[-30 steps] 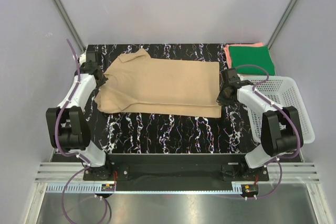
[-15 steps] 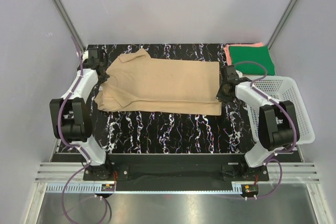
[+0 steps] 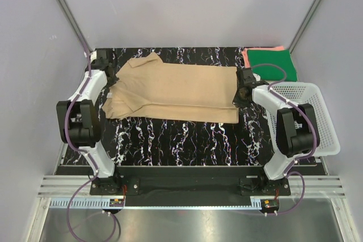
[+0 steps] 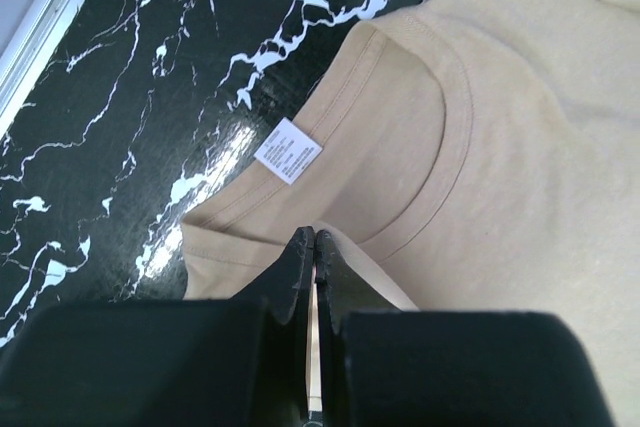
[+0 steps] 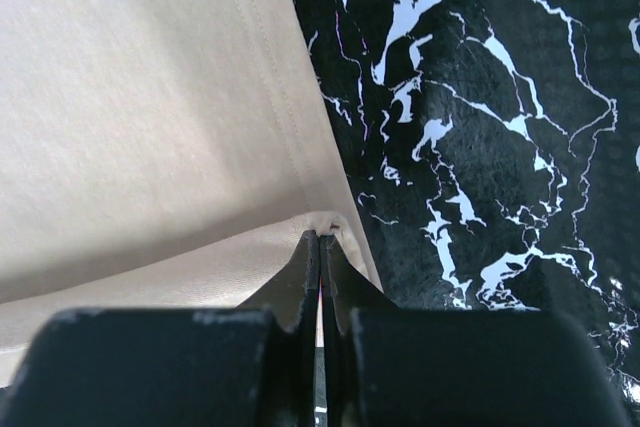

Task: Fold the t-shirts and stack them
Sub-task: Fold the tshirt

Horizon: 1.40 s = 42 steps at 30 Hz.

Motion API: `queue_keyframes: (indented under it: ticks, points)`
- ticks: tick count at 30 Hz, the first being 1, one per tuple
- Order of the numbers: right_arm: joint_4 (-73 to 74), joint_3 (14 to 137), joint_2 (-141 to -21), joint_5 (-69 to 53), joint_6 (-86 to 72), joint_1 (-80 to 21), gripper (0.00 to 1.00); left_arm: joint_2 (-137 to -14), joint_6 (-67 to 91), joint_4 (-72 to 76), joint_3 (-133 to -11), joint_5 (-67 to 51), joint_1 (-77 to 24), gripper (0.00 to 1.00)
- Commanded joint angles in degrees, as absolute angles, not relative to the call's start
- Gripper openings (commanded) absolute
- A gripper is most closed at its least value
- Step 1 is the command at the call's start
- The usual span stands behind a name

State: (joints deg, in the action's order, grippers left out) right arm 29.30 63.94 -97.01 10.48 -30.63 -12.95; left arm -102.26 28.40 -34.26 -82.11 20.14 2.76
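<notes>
Black, white-veined marble-look tabletop, grey walls on 3 sides.

Top view: tan short-sleeved cloth t-shirt spread sideways mid-table, collar to the left. Left gripper at the collar end, right gripper at the hem end. 1 per end, likely so a long fold travels evenly. Folded dark green t-shirt rests on a coral-pink t-shirt at the far right corner, 2 stacked. White plastic mesh basket just beside them.

Left wrist view: left gripper clamped on cloth near the neckband; white care label showing.

Right wrist view: right gripper pinched tight on the hem corner, another layer beneath.
</notes>
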Motion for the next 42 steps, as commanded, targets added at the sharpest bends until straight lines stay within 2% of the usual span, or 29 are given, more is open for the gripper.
queue_keyframes:
  ticks: [1, 15, 16, 17, 18, 19, 23, 32, 35, 42]
  points:
    - [27.9, 67.1, -98.2, 13.0, -29.8, -12.4, 0.00, -103.5, 27.4, -31.6, -85.7, 21.2, 2.9, 0.00]
    - [27.9, 70.7, -101.7, 13.4, -28.6, -12.3, 0.00, -108.7, 25.7, -31.9, -89.0, 22.7, 2.8, 0.00]
    - [28.1, 71.1, -101.6, 13.3, -28.4, -12.3, 0.07, -108.7, 25.6, -32.1, -89.6, 22.4, 2.8, 0.05]
    - [28.7, 71.9, -101.3, 13.3, -28.1, -12.3, 0.12, -108.3, 25.4, -32.2, -89.7, 22.2, 2.9, 0.17]
    - [29.1, 72.3, -101.0, 13.4, -28.0, -12.3, 0.17, -107.8, 25.5, -32.3, -89.8, 21.9, 2.9, 0.18]
    - [29.3, 73.1, -99.9, 13.5, -27.7, -12.3, 0.26, -107.1, 25.8, -32.5, -89.7, 21.5, 2.8, 0.18]
    - [30.8, 73.7, -96.9, 11.5, -27.8, -12.3, 0.36, -100.0, 28.1, -32.6, -84.9, 23.5, 2.3, 0.23]
    - [31.2, 68.8, -91.6, 5.3, -29.3, -12.9, 0.35, -91.4, 27.5, -27.4, -68.9, 10.5, -1.0, 0.30]
    - [31.0, 67.9, -89.7, 3.8, -29.9, -12.8, 0.35, -91.8, 28.5, -25.1, -65.0, 4.9, -1.1, 0.40]
    - [30.6, 66.7, -87.9, 2.4, -29.6, -12.9, 0.36, -93.4, 33.6, -18.5, -60.6, -1.1, -1.1, 0.45]
